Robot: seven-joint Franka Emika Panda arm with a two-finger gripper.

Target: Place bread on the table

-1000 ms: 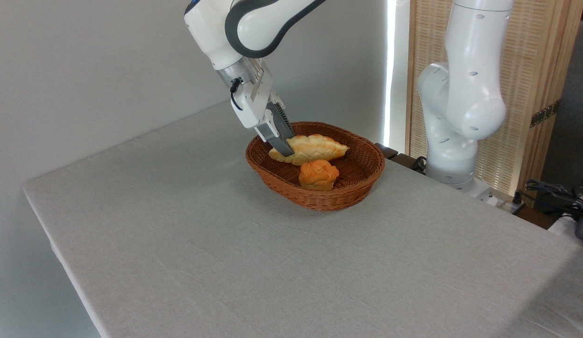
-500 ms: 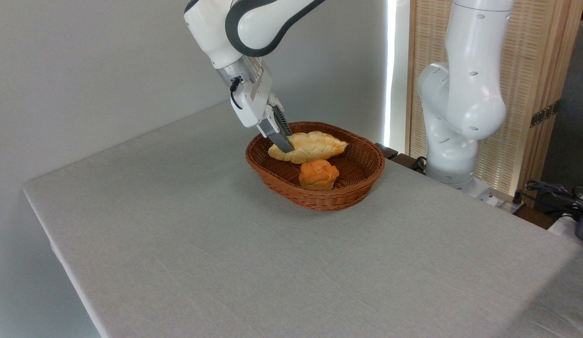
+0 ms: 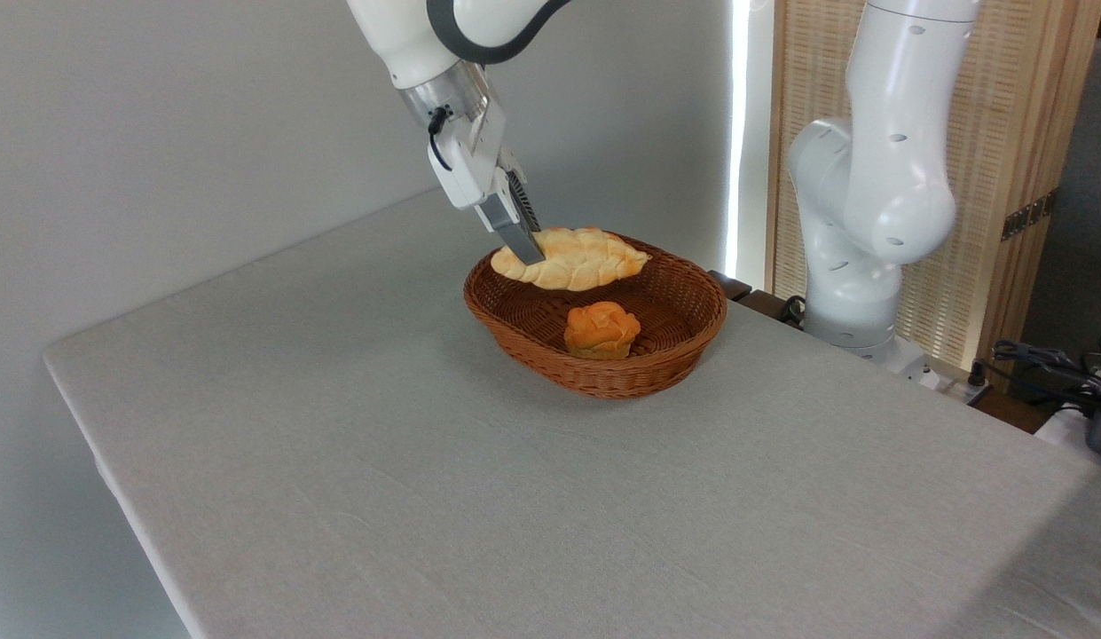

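Above the far half of the basket (image 3: 594, 333), the gripper (image 3: 525, 251) pinches the bread (image 3: 572, 258) near its left tapered end, fingers closed on it from above at a slant. The loaf hangs roughly level, its braided top facing up, and it looks clear of the basket floor, riding about at rim height over the back edge. Whether its right tip brushes the wicker rim I cannot tell. A round orange bun (image 3: 601, 329) sits lower down inside the basket, nearer the front wall and apart from the loaf.

My reading is that the carry-out step is in hand: the loaf is gripped and raised but not over the table (image 3: 355, 444) itself. The next move calls for a little more height so the loaf's underside clears the rim, then a sideways travel to bare cloth, which lies open to the left and front of the basket. Because the hold is near one end, the free end may sag or swing, so a slow lowering before letting go seems wise.
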